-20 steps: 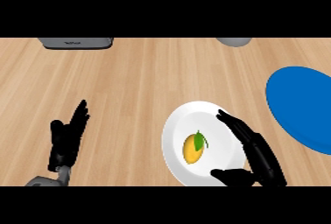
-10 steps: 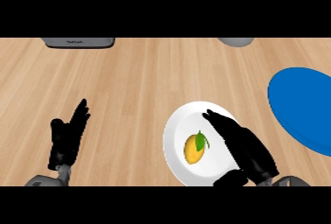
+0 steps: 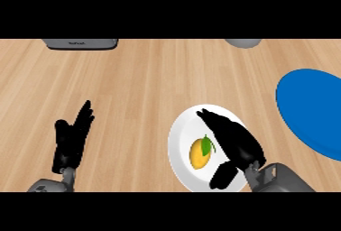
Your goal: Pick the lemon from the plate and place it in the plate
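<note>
So far we have only an approach: lemon (image 3: pixel 201 153) unlifted on white plate (image 3: pixel 181 135), right hand (image 3: pixel 233 140) open just beside it; blue plate (image 3: pixel 313 108) waits. Left hand (image 3: pixel 72 137) rests open.

Each arm ends in a matte black hand with slender, segmented fingers and a shorter, thicker thumb; the left hand (image 3: pixel 72 137) and the right hand (image 3: pixel 233 140) share the same build and finish. Each hand mounts on a grey forearm through a narrow wrist section, the left forearm (image 3: pixel 48 185) showing rounded grey housing and the right forearm (image 3: pixel 279 179) a broader, blocky grey casing. No markings or cables are visible on the arms.
</note>
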Controlling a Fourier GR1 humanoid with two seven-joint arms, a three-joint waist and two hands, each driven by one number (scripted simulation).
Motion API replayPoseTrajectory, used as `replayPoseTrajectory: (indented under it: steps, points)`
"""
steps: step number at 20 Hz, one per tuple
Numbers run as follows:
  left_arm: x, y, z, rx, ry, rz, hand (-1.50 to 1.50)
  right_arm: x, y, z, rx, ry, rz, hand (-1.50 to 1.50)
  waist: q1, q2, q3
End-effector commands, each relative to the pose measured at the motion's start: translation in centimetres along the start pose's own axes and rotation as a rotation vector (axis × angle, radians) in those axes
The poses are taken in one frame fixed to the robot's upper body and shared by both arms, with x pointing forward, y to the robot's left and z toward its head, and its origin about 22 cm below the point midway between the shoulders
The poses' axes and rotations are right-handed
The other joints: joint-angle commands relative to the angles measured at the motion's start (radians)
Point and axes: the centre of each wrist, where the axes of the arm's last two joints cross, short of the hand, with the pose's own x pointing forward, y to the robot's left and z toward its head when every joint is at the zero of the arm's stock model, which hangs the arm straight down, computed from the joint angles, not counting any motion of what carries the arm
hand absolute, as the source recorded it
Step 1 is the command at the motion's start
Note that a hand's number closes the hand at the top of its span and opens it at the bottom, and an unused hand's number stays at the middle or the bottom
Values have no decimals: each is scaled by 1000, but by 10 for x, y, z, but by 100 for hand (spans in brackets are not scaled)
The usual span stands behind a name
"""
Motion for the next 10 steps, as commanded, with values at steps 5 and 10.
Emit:
replayPoseTrajectory:
  steps: [5, 10]
  points:
    - [-14, 16, -8, -15, 10, -3, 0, -13, 13, -1, 47, 0, 13, -150, -4, 0, 0]
    - [-3, 7, 0, -13, 1, -20, 0, 0, 33, -8, 67, 6, 17, -150, -3, -1, 0]
